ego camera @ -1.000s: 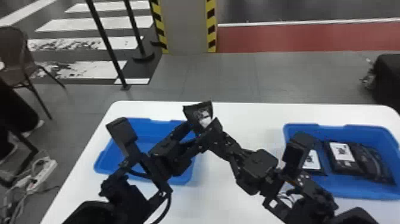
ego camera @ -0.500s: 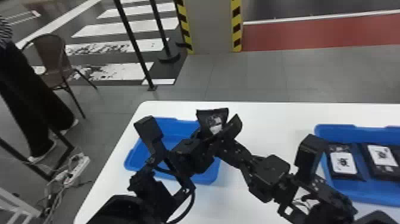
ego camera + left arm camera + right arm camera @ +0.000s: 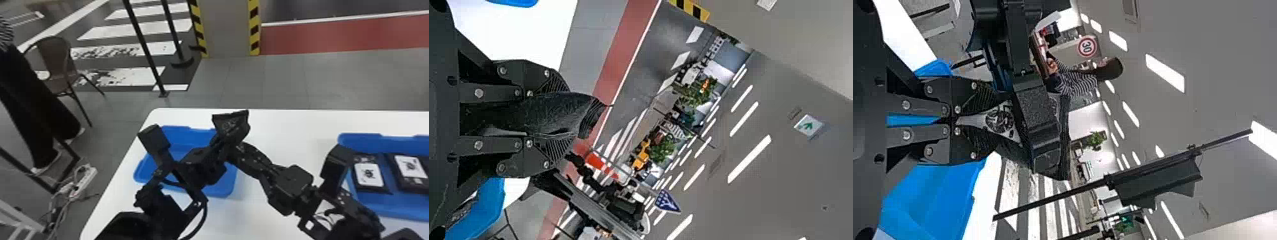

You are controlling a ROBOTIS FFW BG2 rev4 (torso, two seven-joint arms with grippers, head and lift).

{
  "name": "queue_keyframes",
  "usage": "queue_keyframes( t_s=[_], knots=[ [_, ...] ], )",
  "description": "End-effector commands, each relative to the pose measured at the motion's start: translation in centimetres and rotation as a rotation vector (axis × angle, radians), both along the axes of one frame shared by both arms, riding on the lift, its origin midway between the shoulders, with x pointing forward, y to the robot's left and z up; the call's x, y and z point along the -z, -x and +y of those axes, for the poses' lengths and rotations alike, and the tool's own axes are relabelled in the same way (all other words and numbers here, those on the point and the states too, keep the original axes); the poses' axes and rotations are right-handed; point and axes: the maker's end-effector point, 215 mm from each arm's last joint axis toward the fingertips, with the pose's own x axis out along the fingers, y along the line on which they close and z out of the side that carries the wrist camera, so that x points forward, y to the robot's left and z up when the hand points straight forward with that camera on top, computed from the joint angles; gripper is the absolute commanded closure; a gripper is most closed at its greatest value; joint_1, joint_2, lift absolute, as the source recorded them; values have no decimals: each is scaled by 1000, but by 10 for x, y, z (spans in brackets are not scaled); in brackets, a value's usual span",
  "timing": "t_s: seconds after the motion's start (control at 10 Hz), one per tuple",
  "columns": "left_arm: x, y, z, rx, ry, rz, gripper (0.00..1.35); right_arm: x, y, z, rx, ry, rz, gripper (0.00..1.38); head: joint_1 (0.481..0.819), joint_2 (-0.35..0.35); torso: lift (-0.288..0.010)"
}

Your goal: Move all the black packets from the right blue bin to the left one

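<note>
Head view, black packets (image 3: 369,174), white labels (image 3: 410,166)

Working remotely, I look forward and down from the head camera over a white table (image 3: 287,137); both wrist cameras peer close past a glossy black packet (image 3: 554,115) toward the grey ceiling (image 3: 789,190). Head and left wrist share the red floor strip (image 3: 335,38); head and right, white painted floor stripes (image 3: 111,32).

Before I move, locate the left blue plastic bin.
Left in the head view, the bin sits on the white table, partly behind the black left arm.
</note>
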Motion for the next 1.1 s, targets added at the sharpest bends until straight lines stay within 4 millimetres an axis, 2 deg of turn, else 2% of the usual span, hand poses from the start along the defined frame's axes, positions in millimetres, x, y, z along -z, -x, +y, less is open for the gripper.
queue_keyframes(
  t_s=[0.0, 0.1, 0.2, 0.3, 0.5, 0.6, 0.7, 0.8, 0.9, 1.0],
  knots=[
    [-5, -2, 5, -25, 3, -19, 1223, -6, -12, -15, 44, -21, -20, 826, 695, 269, -110],
    [-14, -13, 24, -106, -22, -65, 1223, -10, -22, -29, 74, -17, -48, 383, 695, 266, -110],
    [-9, -30, 54, -208, -52, -112, 1223, -12, -27, -43, 102, -15, -63, 101, 695, 258, -110],
    [7, -42, 86, -303, -126, -133, 1223, -6, -27, -56, 134, -11, -57, 113, 695, 259, -110],
    [42, -54, 150, -469, -393, -153, 1223, 1, -31, -88, 207, 8, -51, 150, 695, 289, -110],
    [55, -57, 174, -542, -502, -198, 1222, 1, -34, -99, 229, 17, -56, 150, 695, 299, -110],
    [80, -56, 180, -552, -525, -153, 924, 0, -37, -109, 248, 29, -63, 150, 695, 317, -110],
    [79, -52, 179, -554, -536, -164, 361, -1, -41, -125, 283, 51, -76, 150, 695, 320, -110],
    [65, -49, 177, -562, -551, -216, -2, 1, -45, -145, 331, 92, -77, 148, 695, 307, -110],
    [50, -45, 178, -587, -542, -266, 51, 8, -49, -170, 393, 161, -49, 147, 695, 296, -110]
  ],
)
